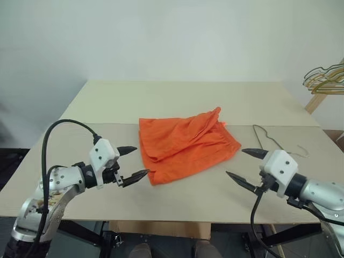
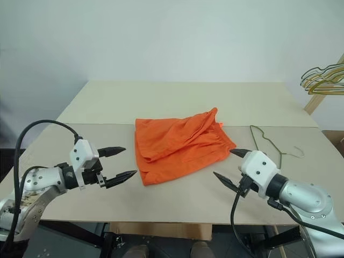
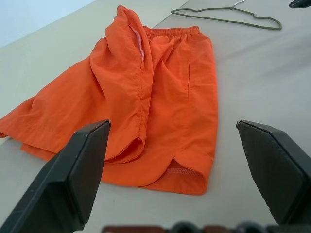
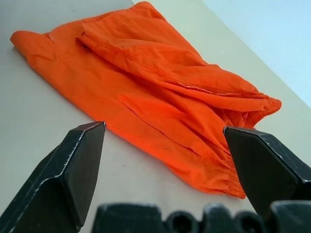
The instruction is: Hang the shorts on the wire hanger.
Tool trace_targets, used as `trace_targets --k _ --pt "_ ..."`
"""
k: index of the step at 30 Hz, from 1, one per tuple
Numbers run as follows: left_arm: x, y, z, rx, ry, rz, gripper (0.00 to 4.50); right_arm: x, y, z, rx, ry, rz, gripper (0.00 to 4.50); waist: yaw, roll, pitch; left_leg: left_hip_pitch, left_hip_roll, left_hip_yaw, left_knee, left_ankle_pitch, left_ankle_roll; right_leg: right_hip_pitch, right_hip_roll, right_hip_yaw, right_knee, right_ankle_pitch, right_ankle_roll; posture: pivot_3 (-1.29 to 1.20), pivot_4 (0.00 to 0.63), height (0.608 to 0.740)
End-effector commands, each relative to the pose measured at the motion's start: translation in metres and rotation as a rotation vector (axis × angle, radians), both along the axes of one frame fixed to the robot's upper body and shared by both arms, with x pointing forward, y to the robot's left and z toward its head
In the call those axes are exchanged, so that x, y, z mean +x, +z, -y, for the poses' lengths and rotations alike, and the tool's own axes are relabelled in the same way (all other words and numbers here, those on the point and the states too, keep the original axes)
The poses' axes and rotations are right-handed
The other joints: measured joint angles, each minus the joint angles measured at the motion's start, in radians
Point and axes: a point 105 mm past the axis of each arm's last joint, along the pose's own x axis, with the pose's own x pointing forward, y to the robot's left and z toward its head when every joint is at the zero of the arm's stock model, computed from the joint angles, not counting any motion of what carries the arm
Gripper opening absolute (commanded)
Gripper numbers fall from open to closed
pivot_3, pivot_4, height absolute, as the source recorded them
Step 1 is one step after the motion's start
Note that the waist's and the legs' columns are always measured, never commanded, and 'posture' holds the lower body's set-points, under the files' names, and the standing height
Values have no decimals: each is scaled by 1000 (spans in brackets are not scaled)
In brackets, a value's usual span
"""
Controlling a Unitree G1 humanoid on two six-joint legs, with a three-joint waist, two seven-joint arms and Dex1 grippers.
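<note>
Silver arms, white-housed black-fingered grippers, black cables

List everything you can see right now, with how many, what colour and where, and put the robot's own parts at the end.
shorts: one, bright orange, lying crumpled and flat at the middle of the table, between the two grippers.
wire hanger: one, thin olive-green metal, flat on the table to the right of the shorts, apart from them.
bunched hangers: several, gold and green, on a wooden rack past the table's far right corner.
table: one, pale beige, running across the scene.
left gripper: one, black fingers, open, near the table's front edge left of the shorts, holding nothing.
right gripper: one, black fingers, open, near the front edge right of the shorts, holding nothing.
</note>
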Motion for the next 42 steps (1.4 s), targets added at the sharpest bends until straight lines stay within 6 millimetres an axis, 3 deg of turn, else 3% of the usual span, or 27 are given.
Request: trace_targets --k 1,13,19,23,27,33,40,42 --pt "-3 12 2 -11 -9 54 4500 -1 10 -3 -14 23 46 4486 1 0 0 0 0 0 0 0 0 0 0 0 0 0 0 -32 49 740" --pt "-5 9 9 59 -68 55 4500 -3 11 0 -24 24 49 4486 0 0 0 0 0 0 0 0 0 0 0 0 0 0 0 -48 44 740" --pt "4 6 21 84 -105 6 4500 0 11 0 -32 16 53 4486 -1 0 0 0 0 0 0 0 0 0 0 0 0 0 0 -83 33 740" --pt "8 -11 31 330 -165 -27 4500 3 11 -8 -72 63 61 4486 -8 0 0 0 0 1 0 0 0 0 0 0 0 0 0 -115 38 740" --pt "9 -19 44 399 -202 -58 4500 1 12 -12 -82 91 56 4486 -27 -1 1 -1 0 1 0 0 0 0 0 0 -1 0 1 -138 41 740" --pt "23 -51 56 585 -132 -152 4500 -2 9 -17 -80 94 59 4486 -33 -1 1 -1 0 1 0 0 0 0 1 0 -1 -3 5 -163 36 740" --pt "31 -80 57 755 -146 -113 4500 -3 11 -19 -79 91 72 4486 -55 -1 0 -1 0 1 1 0 0 0 1 1 0 -3 6 -182 32 740" --pt "33 -84 58 782 -140 -86 4117 -3 12 -20 -76 92 76 4500 -54 1 -1 1 0 1 1 0 0 2 0 1 0 -4 8 -186 31 740"
